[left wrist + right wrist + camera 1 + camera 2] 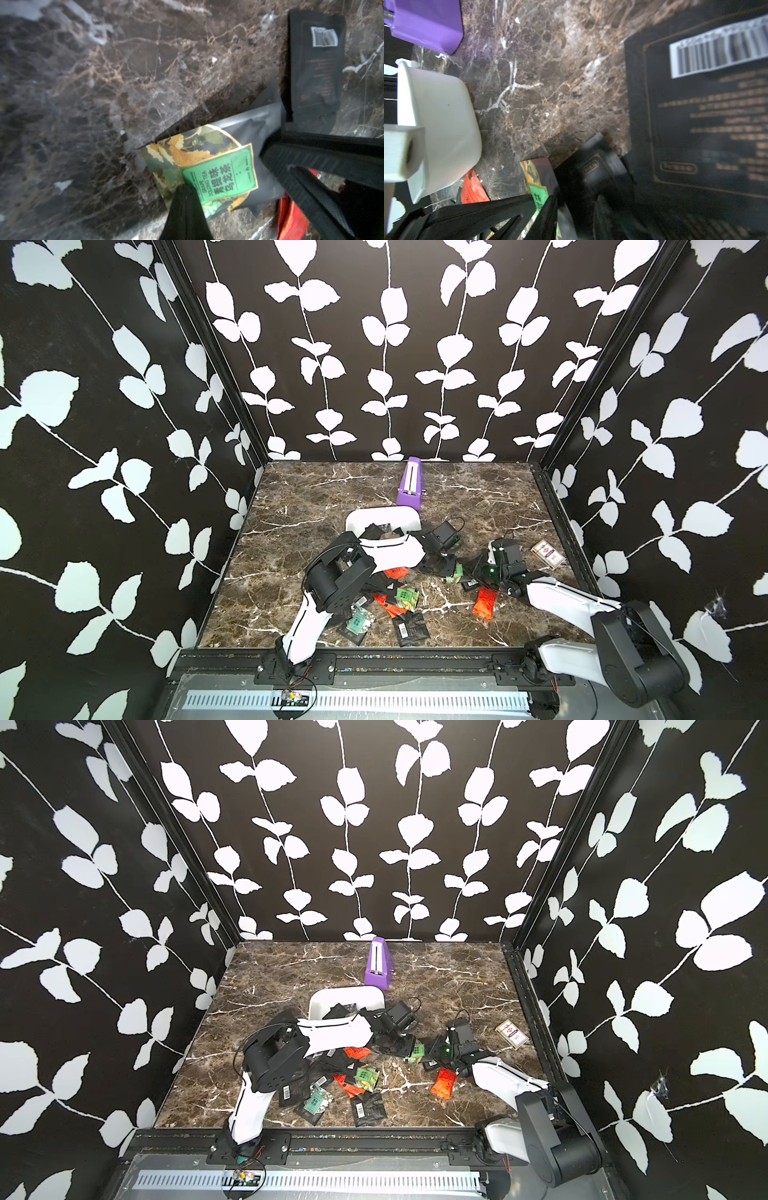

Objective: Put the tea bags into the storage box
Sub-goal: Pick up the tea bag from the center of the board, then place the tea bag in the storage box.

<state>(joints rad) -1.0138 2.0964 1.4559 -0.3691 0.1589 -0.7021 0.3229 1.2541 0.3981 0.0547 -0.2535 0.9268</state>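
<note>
The left gripper [184,195] is closed on the edge of a green bag [220,176] (label: grape oolong tea). The right gripper [478,572] is just beside; if its jaws are apart cannot be told. The box [395,516], at centre in both top views, has black bags [376,529] inside; other bags [411,628] lie loose below it.

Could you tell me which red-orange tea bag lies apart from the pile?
The red-orange tea bag beside the right arm; the other two lie among the black sachets.
</note>
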